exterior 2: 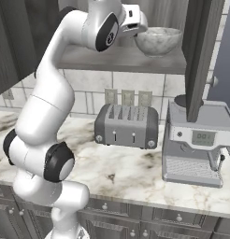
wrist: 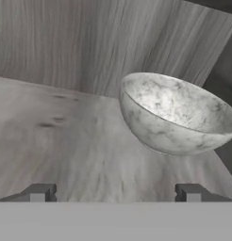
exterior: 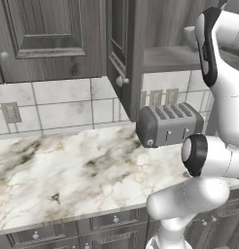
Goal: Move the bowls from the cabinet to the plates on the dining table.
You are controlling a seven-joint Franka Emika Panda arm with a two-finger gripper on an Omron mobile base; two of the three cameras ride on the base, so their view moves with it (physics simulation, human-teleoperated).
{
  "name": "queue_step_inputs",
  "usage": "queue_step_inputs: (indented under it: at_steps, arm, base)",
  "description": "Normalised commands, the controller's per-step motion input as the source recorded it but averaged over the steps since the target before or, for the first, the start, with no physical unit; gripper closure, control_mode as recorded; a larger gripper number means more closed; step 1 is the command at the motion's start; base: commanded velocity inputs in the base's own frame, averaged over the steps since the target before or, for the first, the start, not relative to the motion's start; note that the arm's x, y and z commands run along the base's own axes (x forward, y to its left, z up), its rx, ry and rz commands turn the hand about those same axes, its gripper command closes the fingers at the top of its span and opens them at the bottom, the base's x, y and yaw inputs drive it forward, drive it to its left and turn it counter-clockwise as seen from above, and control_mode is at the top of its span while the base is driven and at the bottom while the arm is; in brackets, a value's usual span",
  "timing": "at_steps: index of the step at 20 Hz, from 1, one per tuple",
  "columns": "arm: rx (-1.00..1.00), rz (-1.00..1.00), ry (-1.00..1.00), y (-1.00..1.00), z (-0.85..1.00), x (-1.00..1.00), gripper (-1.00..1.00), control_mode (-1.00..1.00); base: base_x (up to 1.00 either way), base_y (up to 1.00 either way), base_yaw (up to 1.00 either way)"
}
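A mottled grey-white marble bowl (wrist: 177, 115) stands upright on the inner shelf (wrist: 66, 141) of the open dark wood-grain cabinet (exterior 2: 121, 58). In the hand view it lies ahead and to the right of my gripper (wrist: 115, 194). The gripper is open, its fingertips (wrist: 40, 193) wide apart with nothing between them, and it is short of the bowl. From the right base view the hand (exterior 2: 131, 18) hovers just left of the bowl (exterior 2: 157, 39) at shelf height. The arm hides most of the bowl (exterior: 190, 35) in the left base view. The plates and the dining table are out of view.
The cabinet's open doors (exterior 2: 201, 56) (exterior: 122, 53) flank the shelf. Below it on the marble counter (exterior: 68, 170) stand a grey toaster (exterior 2: 127, 125) and a steel espresso machine (exterior 2: 196, 144). Grey drawers (exterior 2: 135, 219) run under the counter.
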Motion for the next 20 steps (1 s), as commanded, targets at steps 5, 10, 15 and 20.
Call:
queue_step_inputs:
  at_steps: [5,10,15,20]
  arm:
    - [0.00,0.01,0.00,-0.33,0.15,0.43,-1.00,-1.00]
    - [0.00,0.02,0.02,-0.29,0.01,0.35,-1.00,-1.00]
    - [0.00,0.03,0.02,-0.14,0.00,0.23,-1.00,-1.00]
    - [0.00,0.04,0.00,-0.07,0.00,0.15,-1.00,-1.00]
  base:
    - [0.00,0.00,0.00]
    - [0.00,0.00,0.00]
    - [0.00,0.00,0.00]
    - [0.00,0.00,0.00]
